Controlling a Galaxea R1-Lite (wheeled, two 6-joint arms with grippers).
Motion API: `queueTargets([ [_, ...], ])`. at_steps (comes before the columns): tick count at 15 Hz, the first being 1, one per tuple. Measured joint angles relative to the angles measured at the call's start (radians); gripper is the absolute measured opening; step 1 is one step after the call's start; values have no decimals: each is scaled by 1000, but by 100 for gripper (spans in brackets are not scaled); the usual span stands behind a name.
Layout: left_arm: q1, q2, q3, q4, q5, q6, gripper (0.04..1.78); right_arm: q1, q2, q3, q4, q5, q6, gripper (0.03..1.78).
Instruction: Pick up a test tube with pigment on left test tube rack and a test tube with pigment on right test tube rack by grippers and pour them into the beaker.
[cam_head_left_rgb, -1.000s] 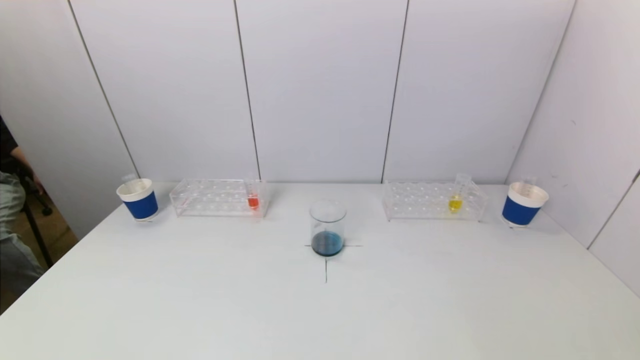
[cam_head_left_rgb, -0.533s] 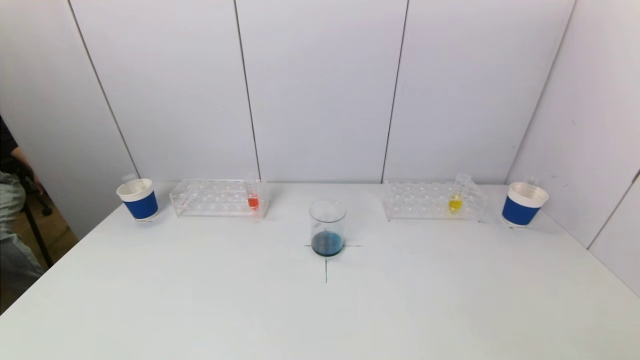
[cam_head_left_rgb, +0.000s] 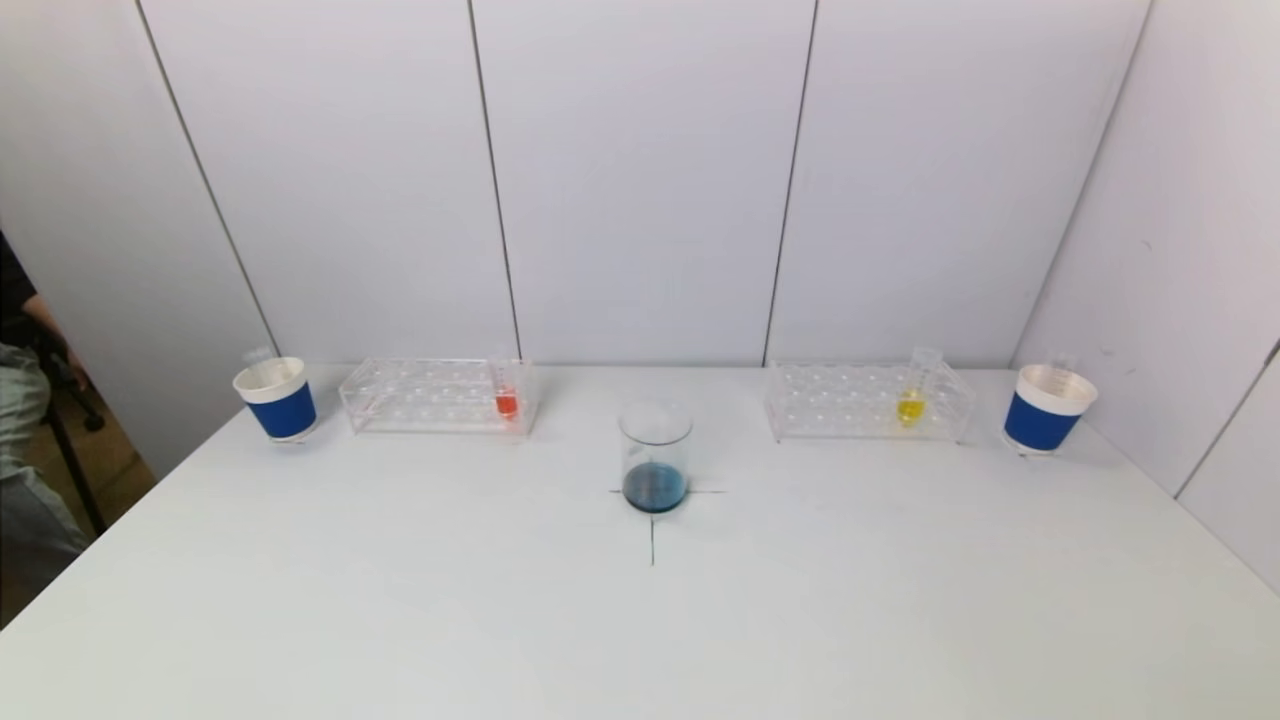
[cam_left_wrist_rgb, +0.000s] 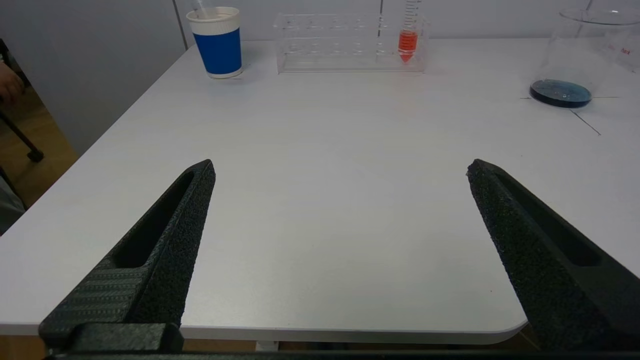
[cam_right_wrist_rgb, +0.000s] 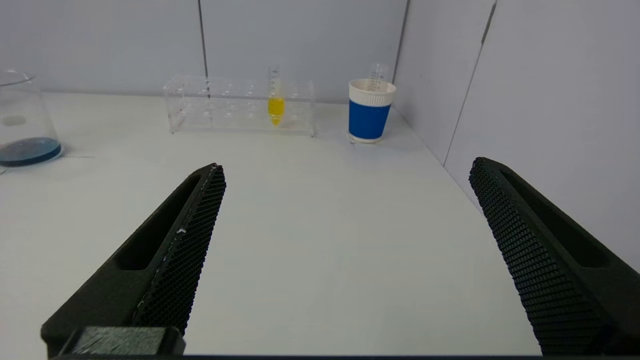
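Observation:
A tube of orange-red pigment (cam_head_left_rgb: 506, 400) stands at the right end of the clear left rack (cam_head_left_rgb: 420, 396); it also shows in the left wrist view (cam_left_wrist_rgb: 408, 42). A tube of yellow pigment (cam_head_left_rgb: 911, 403) stands in the clear right rack (cam_head_left_rgb: 850, 402); it also shows in the right wrist view (cam_right_wrist_rgb: 275, 107). The glass beaker (cam_head_left_rgb: 655, 455) with dark blue liquid at its bottom stands on a cross mark at the table's middle. My left gripper (cam_left_wrist_rgb: 340, 167) is open and empty near the table's front edge. My right gripper (cam_right_wrist_rgb: 345, 170) is open and empty, also at the front. Neither arm shows in the head view.
A blue-and-white paper cup (cam_head_left_rgb: 276, 399) holding an empty tube stands left of the left rack; a matching cup (cam_head_left_rgb: 1046, 407) stands right of the right rack by the side wall (cam_right_wrist_rgb: 550, 100). A seated person (cam_head_left_rgb: 20, 440) is beyond the table's left edge.

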Motion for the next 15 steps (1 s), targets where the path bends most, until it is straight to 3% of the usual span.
queueTargets([
  [2, 0, 0, 0, 0, 0, -1, 176, 0, 0, 22, -64, -4, -12, 177],
  [6, 0, 0, 0, 0, 0, 0, 176, 0, 0, 29, -60, 5, -1, 177],
  [8, 0, 0, 0, 0, 0, 0, 176, 0, 0, 29, -25, 60, 14, 177],
  [10, 0, 0, 0, 0, 0, 0, 176, 1, 0, 28, 70, 97, 21, 177],
  [15, 0, 0, 0, 0, 0, 0, 176, 2, 0, 29, 83, 100, 38, 177],
])
